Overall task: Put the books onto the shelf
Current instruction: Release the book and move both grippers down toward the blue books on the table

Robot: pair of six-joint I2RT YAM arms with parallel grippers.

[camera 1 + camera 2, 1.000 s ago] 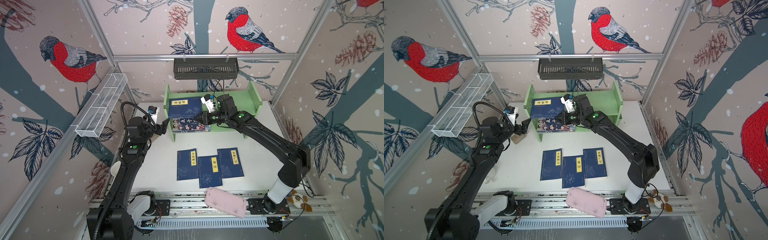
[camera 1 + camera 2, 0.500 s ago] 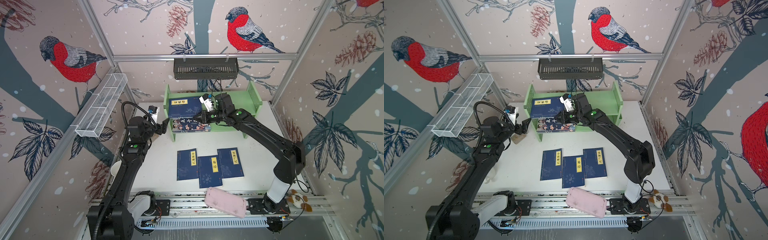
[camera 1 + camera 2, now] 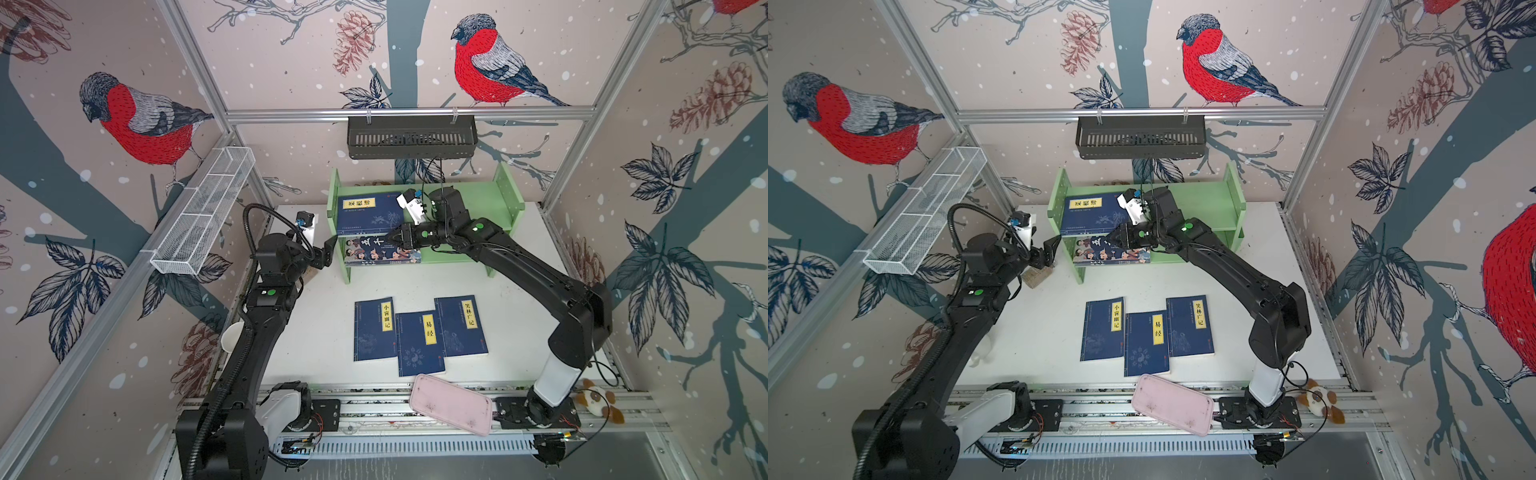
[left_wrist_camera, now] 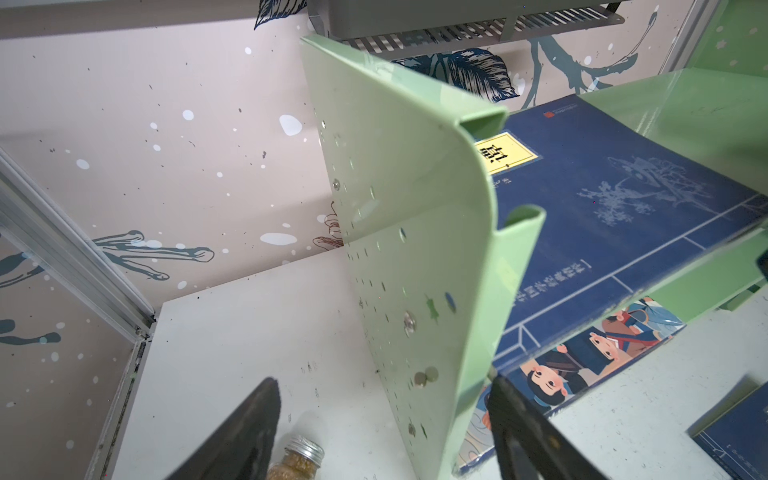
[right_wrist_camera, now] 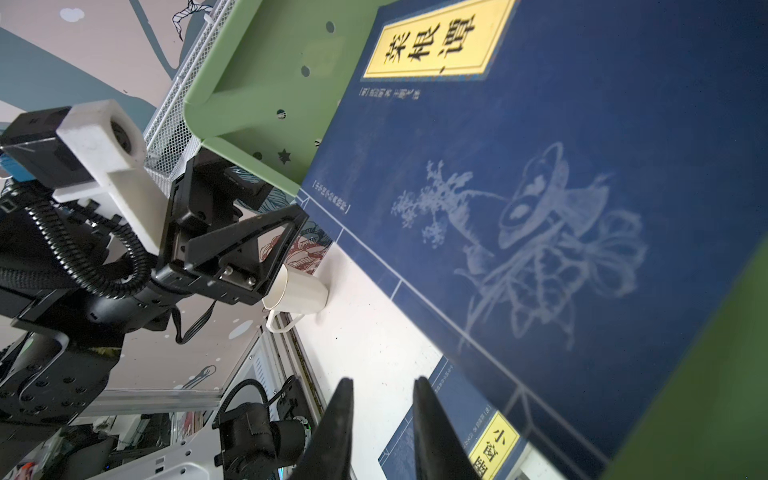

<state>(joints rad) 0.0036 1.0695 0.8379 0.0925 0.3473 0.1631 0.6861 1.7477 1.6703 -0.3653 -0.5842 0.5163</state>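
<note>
White bench point(image 3: 316, 332): shelf point(image 3: 478, 203) holds navy book point(image 3: 365, 214) on upper tier, cartoon book point(image 3: 380, 251) below; three navy books point(image 3: 419, 336) lie before it. Left hand point(image 3: 329, 253) spread astride its side panel; right hand point(image 3: 392, 240) slightly parted, empty.

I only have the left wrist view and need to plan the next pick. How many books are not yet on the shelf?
Observer: Three navy books lie flat on the table before the shelf.
Operator: And the other arm?
Observer: The right gripper is at the upper tier's front edge, by a corner of the navy book lying there, jaws slightly apart and empty.
Operator: Anything near my elbow?
Observer: A white mug sits at the table's left edge, right beside it.
</note>
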